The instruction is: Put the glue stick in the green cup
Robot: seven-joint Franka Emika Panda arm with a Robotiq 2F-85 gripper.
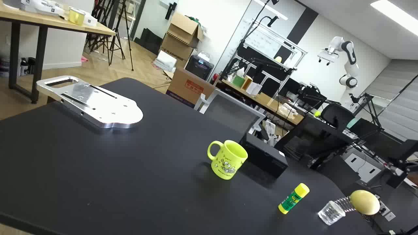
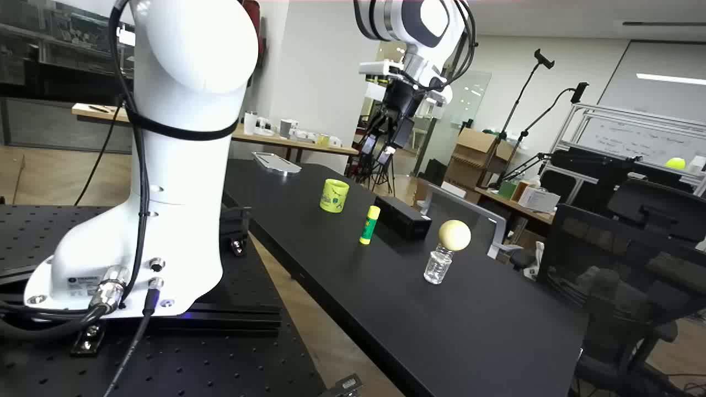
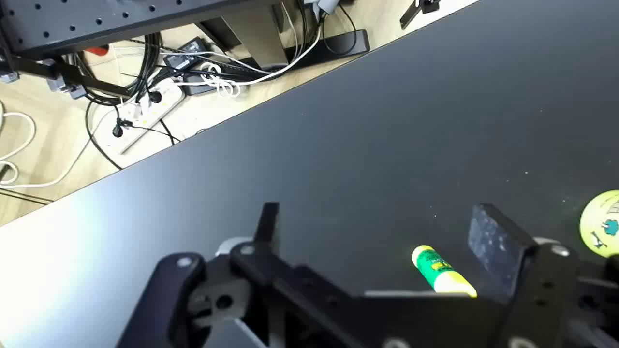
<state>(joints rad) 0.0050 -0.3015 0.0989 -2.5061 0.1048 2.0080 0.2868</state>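
Observation:
The glue stick (image 1: 294,198) is a small green cylinder with yellow ends. It stands upright on the black table in both exterior views (image 2: 369,225). The green cup (image 1: 228,160) (image 2: 334,196) is a lime mug with printed drawings, upright a short way from the glue stick. My gripper (image 2: 377,150) hangs above the table in an exterior view. In the wrist view its fingers (image 3: 377,232) are wide apart with nothing held. The glue stick (image 3: 442,270) shows below, between them, its yellow end partly hidden by the gripper body. The cup (image 3: 602,224) is cut off at the right edge.
A black box (image 1: 264,155) lies close behind the cup and glue stick. A clear spring holder (image 2: 438,264) with a pale yellow ball (image 2: 454,235) stands beyond the glue stick. A silver metal plate (image 1: 94,101) lies at the table's far end. Chairs stand along one table edge.

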